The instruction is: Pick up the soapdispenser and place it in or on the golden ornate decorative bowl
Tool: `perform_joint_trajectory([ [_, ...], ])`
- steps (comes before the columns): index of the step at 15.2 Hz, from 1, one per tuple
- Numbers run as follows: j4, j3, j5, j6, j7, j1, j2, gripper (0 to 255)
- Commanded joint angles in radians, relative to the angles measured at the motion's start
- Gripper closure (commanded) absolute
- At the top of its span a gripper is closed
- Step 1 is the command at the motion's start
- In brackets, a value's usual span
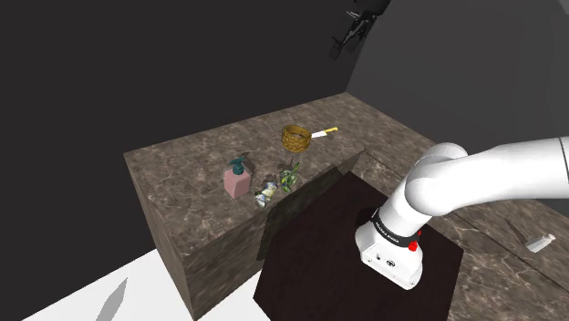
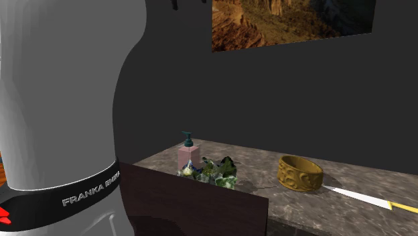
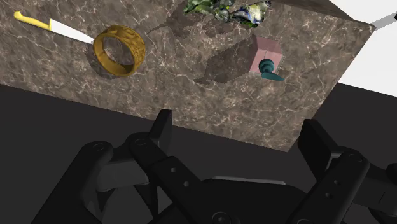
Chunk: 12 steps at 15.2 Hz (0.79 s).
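Gripper (image 3: 238, 124) hung high over marble counter (image 3: 191, 89), fingers (image 3: 162, 130) wide apart, nothing btw. them. Pink soap dispenser (image 3: 266, 56) w/ teal pump stood upright on counter, apart from golden bowl (image 3: 119, 51).

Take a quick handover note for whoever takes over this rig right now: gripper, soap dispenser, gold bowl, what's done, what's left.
Gripper: open, empty, high above the counter.
Soap dispenser: pink, upright on the counter, untouched.
Golden bowl: empty, apart from the dispenser, a knife beside it.
Done: nothing yet.
Left: descend, grasp the dispenser, set it in the bowl.
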State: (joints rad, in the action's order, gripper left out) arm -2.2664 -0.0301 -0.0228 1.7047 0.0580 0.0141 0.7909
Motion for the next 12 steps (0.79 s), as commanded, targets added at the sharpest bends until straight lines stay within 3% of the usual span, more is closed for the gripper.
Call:
perform_joint_trajectory([
  [1, 0.0, 0.0, 0.0, 0.0, 0.0, 0.0, 0.0, 0],
  [12, -0.154, -0.088, 0.011, 0.318, -0.087, 0.016, -0.213, 0],
])
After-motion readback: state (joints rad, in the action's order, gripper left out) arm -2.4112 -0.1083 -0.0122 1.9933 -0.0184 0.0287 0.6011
